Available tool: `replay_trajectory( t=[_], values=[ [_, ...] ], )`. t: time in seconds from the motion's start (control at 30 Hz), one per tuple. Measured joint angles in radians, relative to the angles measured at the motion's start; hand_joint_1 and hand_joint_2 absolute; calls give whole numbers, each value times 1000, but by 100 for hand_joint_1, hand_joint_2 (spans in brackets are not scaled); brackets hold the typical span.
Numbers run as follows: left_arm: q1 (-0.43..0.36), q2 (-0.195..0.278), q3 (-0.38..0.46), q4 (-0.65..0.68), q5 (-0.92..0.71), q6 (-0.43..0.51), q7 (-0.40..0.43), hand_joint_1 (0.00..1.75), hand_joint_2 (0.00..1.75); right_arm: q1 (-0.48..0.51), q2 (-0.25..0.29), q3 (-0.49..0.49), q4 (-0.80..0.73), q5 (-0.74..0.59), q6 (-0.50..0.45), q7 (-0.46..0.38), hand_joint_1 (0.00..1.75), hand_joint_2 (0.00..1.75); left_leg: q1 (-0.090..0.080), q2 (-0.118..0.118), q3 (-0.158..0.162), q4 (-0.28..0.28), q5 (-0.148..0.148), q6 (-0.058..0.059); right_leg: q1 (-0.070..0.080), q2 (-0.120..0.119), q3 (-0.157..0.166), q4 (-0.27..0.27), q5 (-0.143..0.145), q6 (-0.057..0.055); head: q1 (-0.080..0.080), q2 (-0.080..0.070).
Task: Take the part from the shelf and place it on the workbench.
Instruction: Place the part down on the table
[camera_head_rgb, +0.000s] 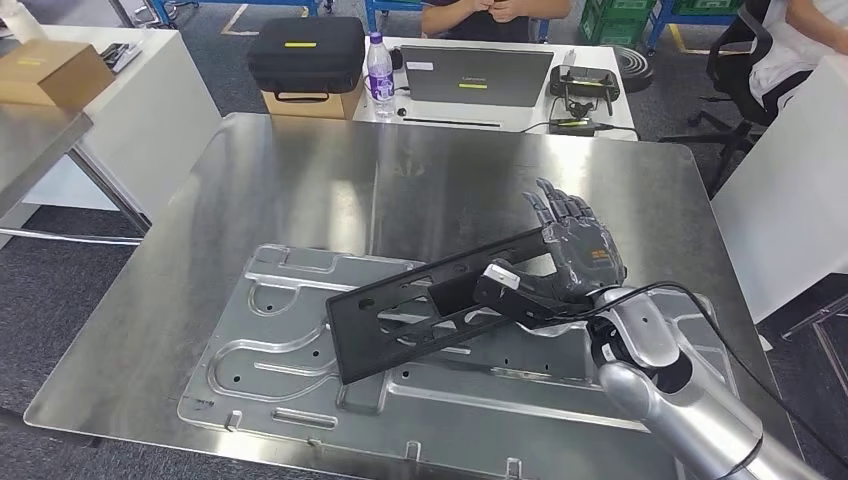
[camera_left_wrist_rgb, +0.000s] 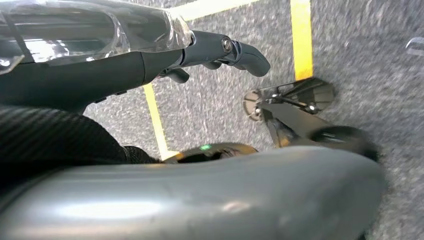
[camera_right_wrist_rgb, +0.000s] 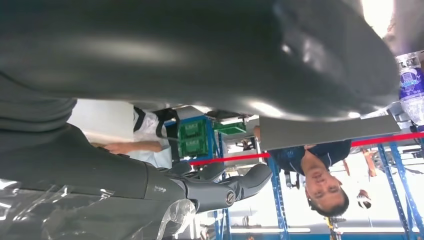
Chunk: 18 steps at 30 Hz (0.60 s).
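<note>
Underneath, ribbed steel plate (camera_head_rgb: 300, 370), flat black slotted part (camera_head_rgb: 430, 305), right hand (camera_head_rgb: 570, 262) open.

We see our right arm (camera_head_rgb: 690, 410) as a smooth silver tube ending in a rounded silver wrist with a thin black cable (camera_head_rgb: 700, 300) looped over it, our right hand (camera_head_rgb: 575, 250) dark grey with ribbed fingers, and our left hand (camera_left_wrist_rgb: 220, 50) dark under clear plastic wrap.

Black case (camera_head_rgb: 305, 52), water bottle (camera_head_rgb: 379, 70), grey laptop (camera_head_rgb: 476, 75), cardboard box (camera_head_rgb: 48, 72), seated people behind.
</note>
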Motion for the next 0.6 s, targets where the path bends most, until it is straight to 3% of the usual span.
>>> replay_trajectory(
  t=[0.07, 0.13, 0.17, 0.23, 0.3, 0.33, 0.37, 0.4, 0.43, 0.5, 0.53, 0.6],
  values=[
    [4, -2, -3, 0, 0, 0, 0, 0, 0, 0, -2, 0, 0, 1, -1, 1, 0, 0, -8, 3, 29, -59, 17, 2, 2, 0, -4, -1, 11, 6, 1, 0],
    [5, -4, -5, 0, 0, 0, 0, 0, 0, 1, -4, -1, 0, 1, -2, 2, 0, 0, -6, 5, 21, -68, 32, -1, 0, 0, -9, -1, 19, 17, 0, 0],
    [4, -5, -6, 0, 0, 0, 0, 0, 0, 1, -5, -1, -1, 1, -2, 2, 0, 0, -3, 6, 17, -76, 41, 1, 0, 0, -17, 9, 7, 22, 1, 0],
    [2, -6, -8, 0, 0, 0, 0, 0, 0, 1, -9, -1, -1, 1, -2, 3, 0, 0, 4, 9, 3, -88, 63, 7, 1, -1, -48, 85, -66, 29, 4, 0],
    [1, -6, -8, 0, 0, 0, -1, 0, 0, 3, -11, -1, -1, 1, -2, 4, 0, 0, 4, 11, -18, -89, 82, 9, -2, -1, -88, 218, -155, 35, 6, 0],
    [1, -6, -9, 0, 0, 0, -2, 0, 0, 6, -12, -1, -1, 1, -2, 5, 0, 0, 5, 11, -29, -88, 91, 7, -6, -1, -98, 272, -174, 40, 6, 0],
    [0, -6, -9, 0, 0, 0, -2, 0, 0, 7, -12, -1, -1, 1, -2, 6, 0, 0, 6, 12, -40, -87, 99, 4, -11, -1, -93, 295, -171, 46, 6, 0],
    [-1, -6, -9, 0, 0, 0, -3, 0, 0, 8, -13, -1, -1, 1, -2, 6, 0, 0, 9, 12, -51, -86, 108, -1, -17, -2, -69, 282, -148, 52, 6, 0],
    [-2, -6, -9, 0, 0, 0, -3, 0, 0, 8, -14, -1, -1, 1, -2, 7, 0, 0, 13, 12, -62, -82, 115, -7, -24, -3, -26, 232, -119, 60, 6, 0],
    [-5, -5, -9, 0, 0, 0, -3, 0, 0, 7, -14, -1, -1, 1, -2, 9, 0, 0, 16, 10, -82, -70, 127, -22, -34, -3, 77, 87, -92, 73, 6, 0],
    [-7, -4, -9, 0, 0, 0, -3, 0, 0, 7, -14, -2, -1, 1, -2, 10, 0, 0, 16, 9, -92, -64, 134, -31, -35, -2, 108, 33, -94, 72, 6, 0],
    [-8, -4, -9, 0, 0, 0, -4, 0, 0, 9, -14, -4, -2, 1, -1, 12, 0, 0, 17, 8, -106, -63, 154, -44, -27, 0, 115, -5, -98, 53, 5, 0]
  ],
)
